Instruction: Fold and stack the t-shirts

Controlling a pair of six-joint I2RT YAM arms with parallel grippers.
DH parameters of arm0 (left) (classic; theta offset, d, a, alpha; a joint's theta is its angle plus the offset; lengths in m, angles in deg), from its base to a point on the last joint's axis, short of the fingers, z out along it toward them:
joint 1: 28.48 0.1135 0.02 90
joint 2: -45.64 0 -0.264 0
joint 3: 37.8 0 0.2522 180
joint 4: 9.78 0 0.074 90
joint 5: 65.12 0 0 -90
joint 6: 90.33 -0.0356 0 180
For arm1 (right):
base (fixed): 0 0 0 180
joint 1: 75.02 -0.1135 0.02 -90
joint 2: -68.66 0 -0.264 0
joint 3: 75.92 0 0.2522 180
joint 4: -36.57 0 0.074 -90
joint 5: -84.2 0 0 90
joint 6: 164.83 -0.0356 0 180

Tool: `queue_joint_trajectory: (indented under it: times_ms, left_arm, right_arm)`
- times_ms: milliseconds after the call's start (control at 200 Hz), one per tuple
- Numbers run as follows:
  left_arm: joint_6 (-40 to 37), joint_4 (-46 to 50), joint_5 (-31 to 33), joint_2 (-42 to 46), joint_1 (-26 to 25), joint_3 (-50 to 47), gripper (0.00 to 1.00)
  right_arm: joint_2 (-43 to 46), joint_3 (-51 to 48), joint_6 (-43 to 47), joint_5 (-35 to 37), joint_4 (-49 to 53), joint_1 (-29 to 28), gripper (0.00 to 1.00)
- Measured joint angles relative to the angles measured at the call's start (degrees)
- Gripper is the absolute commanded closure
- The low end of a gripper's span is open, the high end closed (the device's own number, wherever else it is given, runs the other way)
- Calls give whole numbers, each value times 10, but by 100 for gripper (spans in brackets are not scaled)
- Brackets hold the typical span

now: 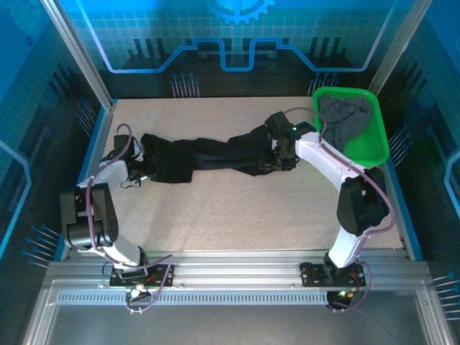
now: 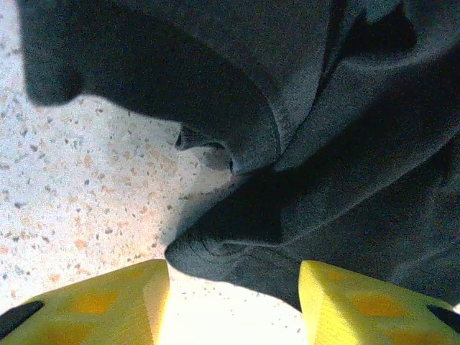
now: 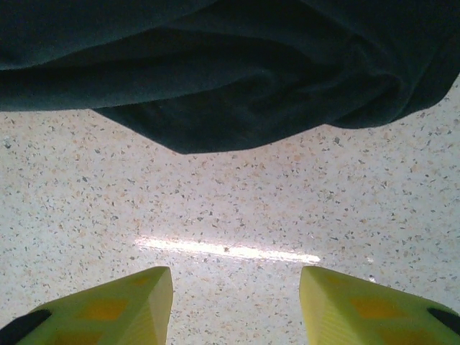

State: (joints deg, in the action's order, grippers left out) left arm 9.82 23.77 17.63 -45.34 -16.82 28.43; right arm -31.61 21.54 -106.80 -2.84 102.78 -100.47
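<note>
Tabletop: pale, speckled.
Black shirt: crumpled band across the upper middle of the top view.
Basket: green, upper right, with the grey shirt bunched inside.
Right arm: elbow bent, reaching to the band's right end.
Left arm: folded low, wrist at the band's left end.
Right pincer: fingers apart, empty, over bare tabletop.
Left pincer: fingers apart, gripping nothing, a cloth fold at its tips.

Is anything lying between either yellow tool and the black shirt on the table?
Nothing visible. The left tool stands open, with the edge of the black shirt right in front of it. Before the right tool, also open, lies bare table up to the cloth.
</note>
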Motion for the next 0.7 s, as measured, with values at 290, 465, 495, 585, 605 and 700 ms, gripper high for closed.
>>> queue_joint_trajectory:
  times_ms: [290,465,495,585,605,700]
  left_arm:
    - [-14,-7,-3,-85,-6,24,91]
    - [41,-19,-22,-64,-30,29,100]
    - [59,-20,-23,-48,-38,28,100]
    - [135,-26,-25,40,-69,17,100]
    - [156,-28,-25,62,-75,15,100]
    - [255,-55,-15,177,-106,8,100]
  right_arm:
    - [5,-6,-9,2,0,2,50]
    - [18,-17,-30,13,-2,30,50]
    - [22,-18,-34,14,-3,38,50]
    - [27,-18,-49,16,-11,64,51]
    - [27,-18,-52,16,-12,68,51]
    - [25,-16,-69,18,-17,86,51]
